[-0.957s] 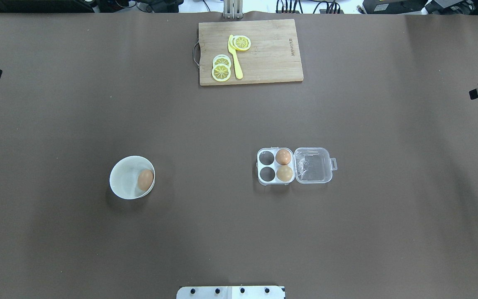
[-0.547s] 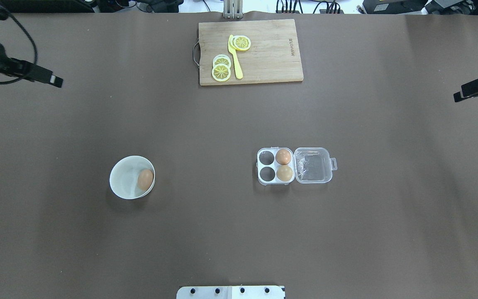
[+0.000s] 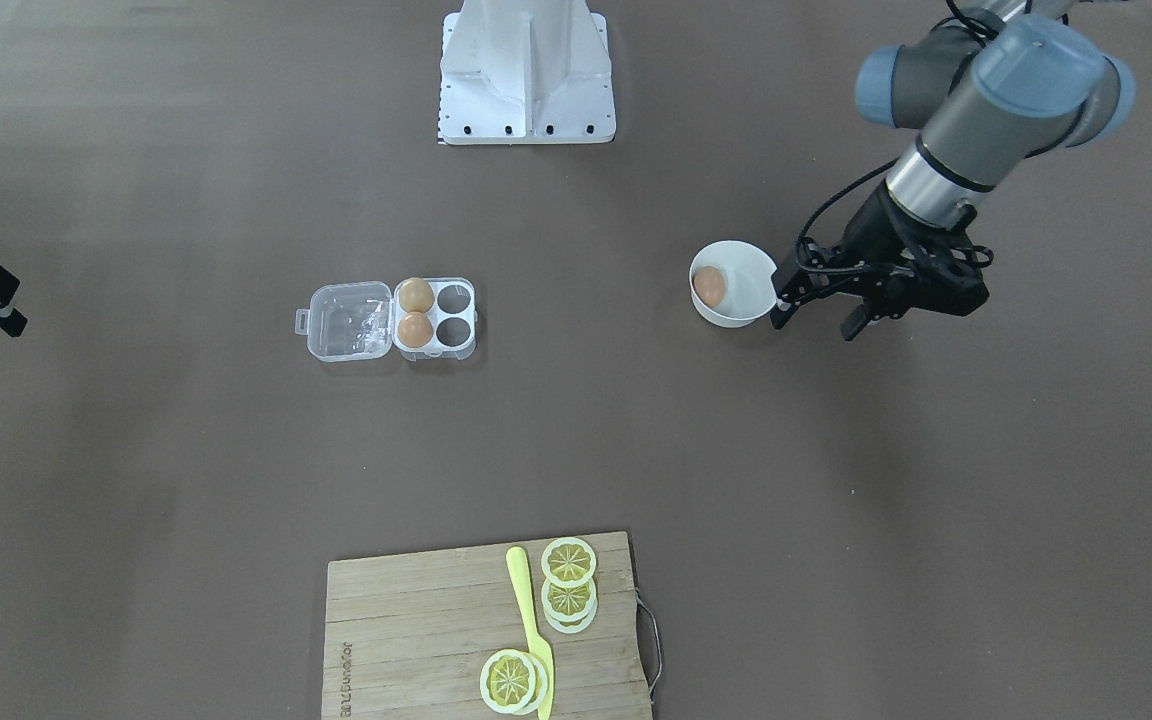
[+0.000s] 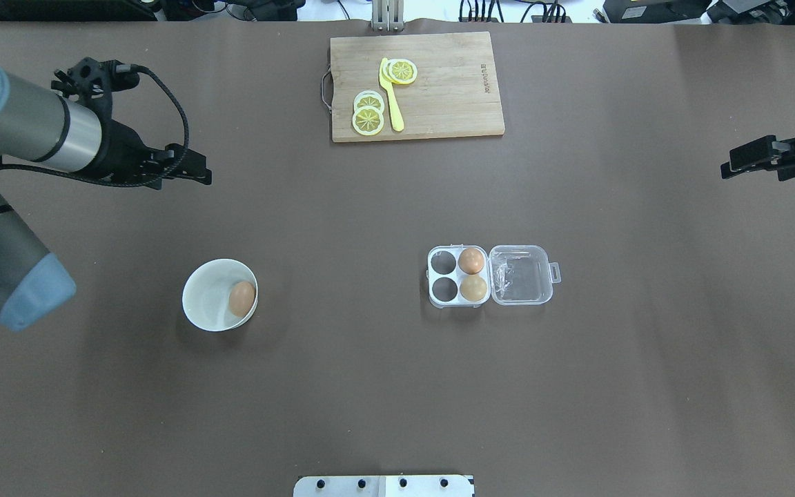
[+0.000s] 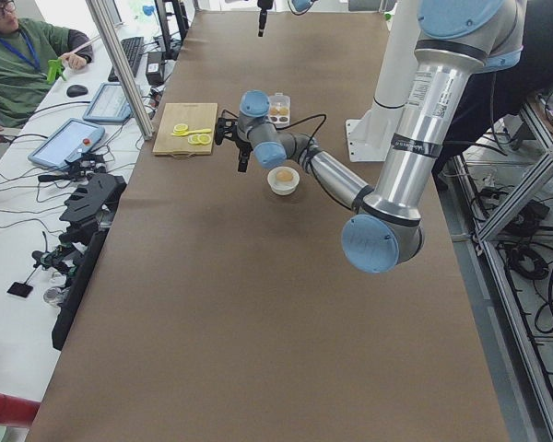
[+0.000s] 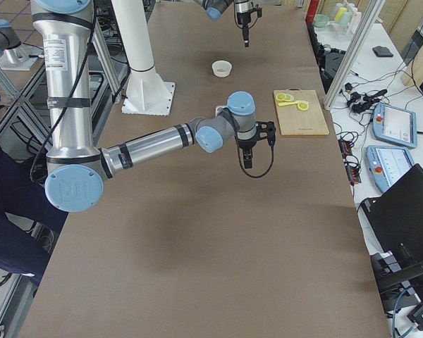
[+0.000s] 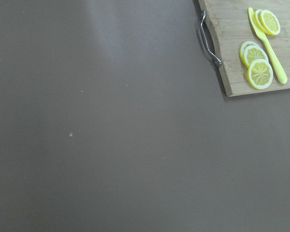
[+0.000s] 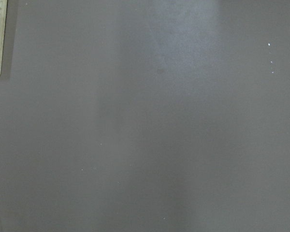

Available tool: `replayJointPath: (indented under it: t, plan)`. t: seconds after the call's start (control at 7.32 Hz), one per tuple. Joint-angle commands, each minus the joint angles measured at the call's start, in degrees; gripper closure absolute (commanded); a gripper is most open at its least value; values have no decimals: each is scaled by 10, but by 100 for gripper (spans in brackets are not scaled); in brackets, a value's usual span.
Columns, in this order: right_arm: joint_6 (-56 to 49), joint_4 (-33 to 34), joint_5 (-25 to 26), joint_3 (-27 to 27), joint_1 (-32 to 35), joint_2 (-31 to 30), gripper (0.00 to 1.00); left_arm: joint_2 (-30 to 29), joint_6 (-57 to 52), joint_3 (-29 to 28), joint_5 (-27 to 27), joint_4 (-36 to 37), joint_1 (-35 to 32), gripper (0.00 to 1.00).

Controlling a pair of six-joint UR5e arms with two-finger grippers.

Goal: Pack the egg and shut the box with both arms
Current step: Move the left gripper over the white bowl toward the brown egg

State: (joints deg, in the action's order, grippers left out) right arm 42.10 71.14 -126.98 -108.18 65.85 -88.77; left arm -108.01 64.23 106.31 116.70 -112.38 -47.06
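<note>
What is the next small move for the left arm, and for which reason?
Probably: bring the left gripper over the white bowl, above the egg, before any descent. The gripper looks open and empty and hangs beside the bowl, not over it; the egg lies in the bowl, and the box stands open with two free cells.

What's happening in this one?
Nothing is held yet. The egg to be packed lies in the white bowl. The clear egg box sits with its lid open, two eggs in the cells beside the lid and two cells empty. The left gripper hovers open and empty above the table, short of the bowl. The right gripper hangs off to the right side, far from the box.
</note>
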Motion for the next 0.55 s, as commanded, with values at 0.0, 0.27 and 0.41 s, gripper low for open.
replayJointPath:
  t: [0.0,0.27,0.41]
  plan:
    - [3,1,6,-1,-3,0,0,-10,32,50,-120,113,96,10]
    - [2,0,6,-2,-3,1,0,-6,30,39,-170,113,164,13]
    - [2,0,7,-2,-3,1,0,-5,27,37,-170,113,173,27]
